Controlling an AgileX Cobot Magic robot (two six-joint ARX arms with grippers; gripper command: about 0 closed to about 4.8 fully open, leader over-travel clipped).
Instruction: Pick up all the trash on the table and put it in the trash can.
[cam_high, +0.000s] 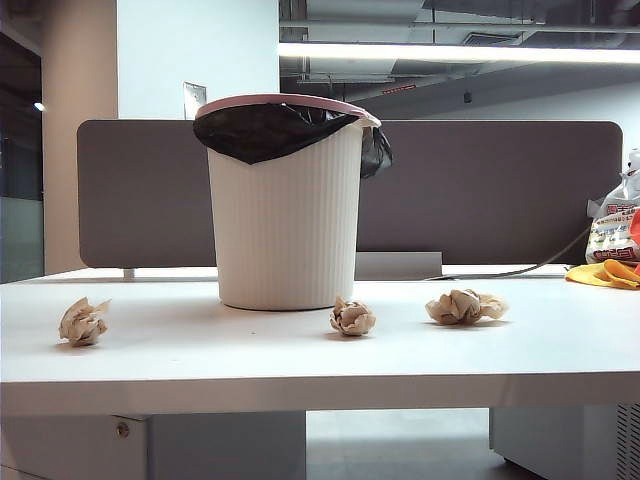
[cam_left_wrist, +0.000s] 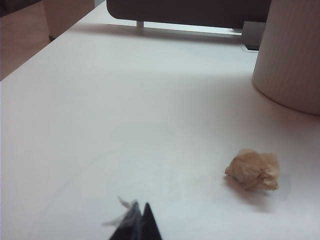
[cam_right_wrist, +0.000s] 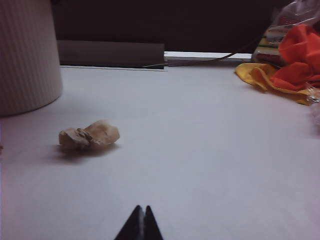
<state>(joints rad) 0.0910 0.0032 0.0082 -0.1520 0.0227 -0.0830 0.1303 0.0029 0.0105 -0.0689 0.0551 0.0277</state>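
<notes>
Three wads on the table, both grippers clenched and empty

The can (cam_high: 286, 205) stands centre frame on the table (cam_high: 300, 360); one wad (cam_high: 83, 322) lies lower left, one (cam_high: 352, 317) just right of the can's base, one (cam_high: 464, 306) further right, all apart from the can. The left gripper (cam_left_wrist: 141, 225) hangs over bare table short of the left wad (cam_left_wrist: 253, 170); the right gripper (cam_right_wrist: 140, 224) likewise, short of the right wad (cam_right_wrist: 90, 136). Neither arm shows in the exterior view

Only my claw tips show: left claw (cam_left_wrist: 141, 225) black, pointed, a pale translucent scrap stuck beside it; right claw (cam_right_wrist: 140, 224) black, two tapered fingers pressed together.
</notes>
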